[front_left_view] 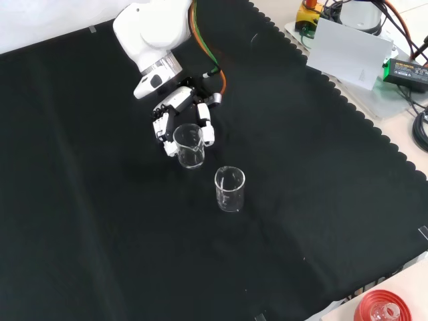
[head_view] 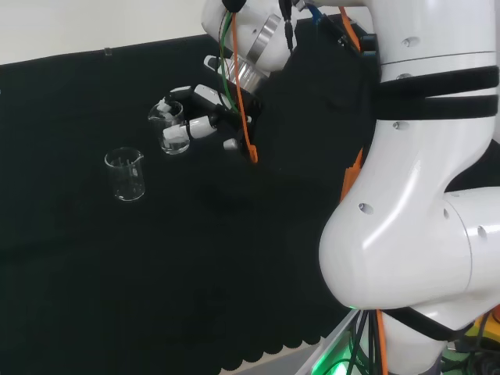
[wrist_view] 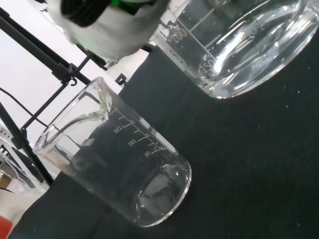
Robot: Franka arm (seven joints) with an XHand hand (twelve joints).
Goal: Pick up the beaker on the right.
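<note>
Two clear glass beakers, one on the black cloth [front_left_view: 100, 221], one held. In the head view the right beaker [head_view: 173, 129] sits inside the hand [head_view: 209, 113]: white fingers [head_view: 201, 125] curled round its wall, thumb side behind it near the rim. Front view shows the same: this beaker [front_left_view: 189, 146] is the farther one, with the hand [front_left_view: 175, 110] coming down from the top and fingers wrapped on both flanks of the glass. Can't tell whether its base is on the cloth or just off it.

The other beaker [head_view: 126, 174] stands upright and free, left of and nearer than the held one in the head view; in the front view it [front_left_view: 229, 189] is lower and to the right, near but not touching. Wrist view has both close up, graduated marks visible, the held one looks to have some clear liquid in the bottom, the other looks empty.

Cloth has a scalloped edge. Beyond it in the front view: a pale bench top with a white box [front_left_view: 351, 50], cables, and a red ribbed ring [front_left_view: 382, 306] at the lower right corner.
</note>
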